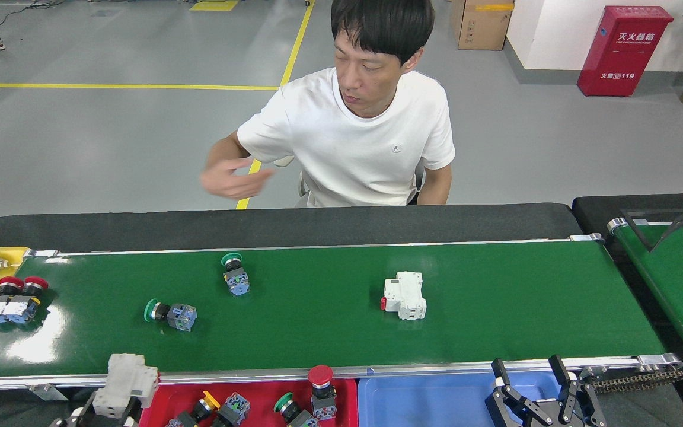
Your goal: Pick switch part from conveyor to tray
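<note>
On the conveyor (pixel 495 296), a glossy dark-green belt with silver side rails: four switch parts and one breaker. Two green-capped push-button switches lie near the middle-left, one near the far rail (pixel 235 274) and one lying on its side closer to the near rail (pixel 171 313), each with a black collar and a grey-blue contact block. A pair of red-capped switches (pixel 12 298) sits side by side at the left end of the belt, white-blue contact blocks toward the near side. One white circuit breaker (pixel 404 295) with a small red tab on its left face lies near the belt centre, well apart from the others. The red tray (pixel 160 400), at the bottom edge just below the near rail, holds four visible switches: one red-capped (pixel 321 386) upright, one green-capped (pixel 289 409), one yellow-capped (pixel 202 408), one grey-blue block (pixel 233 406); its lower part is cut off by the frame. One blue tray (pixel 430 400) lies just right of the red one. Left gripper (pixel 113 409), mostly out of frame, is clamped on a second white breaker (pixel 125 384) held over the left end of the red tray. Right gripper (pixel 540 385) stands over the blue tray's right end, fingers spread, nothing between them. One person (pixel 359 136) in a white T-shirt sits behind the belt, a hand (pixel 232 178) raised.
</note>
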